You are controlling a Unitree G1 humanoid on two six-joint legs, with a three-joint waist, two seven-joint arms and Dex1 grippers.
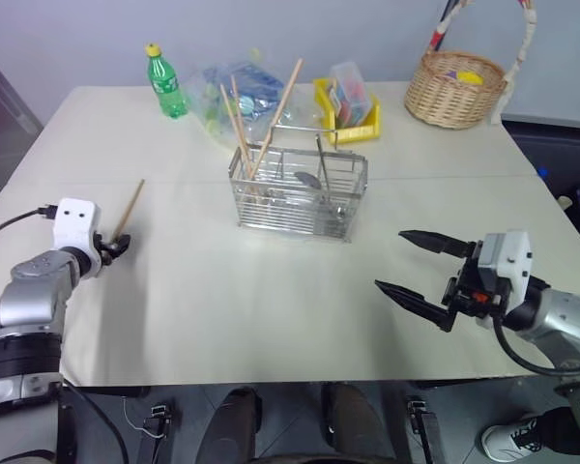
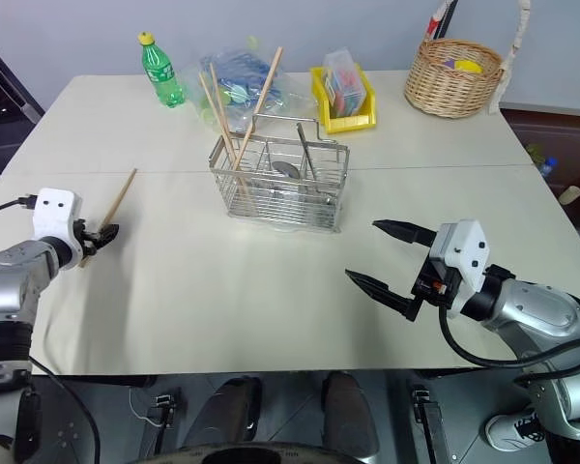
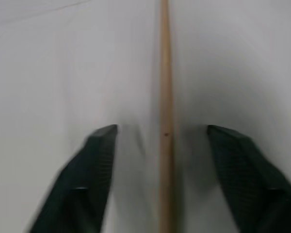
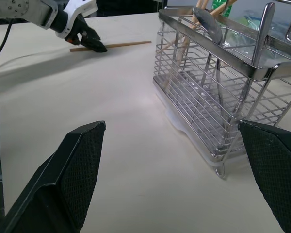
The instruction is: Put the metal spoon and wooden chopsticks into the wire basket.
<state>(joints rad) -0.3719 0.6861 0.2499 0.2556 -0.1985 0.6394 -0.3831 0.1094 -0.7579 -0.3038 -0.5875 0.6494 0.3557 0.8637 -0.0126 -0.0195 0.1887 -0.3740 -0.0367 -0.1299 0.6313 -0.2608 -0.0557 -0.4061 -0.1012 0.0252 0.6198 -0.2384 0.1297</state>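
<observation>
Left gripper [image 3: 162, 170] nearer arm: jaws apart, straddling last wooden chopstick [image 1: 129, 209]; stick's long axis runs straight ahead along fingers. Right gripper [image 1: 414, 272] wide apart, idle.

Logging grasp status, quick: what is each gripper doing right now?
Left gripper: open, fingers either side of a chopstick lying on the table.
Right gripper: open, empty.

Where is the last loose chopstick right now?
The chopstick lies on the table's left side, between the left end effector's fingers, left of the wire basket.
</observation>
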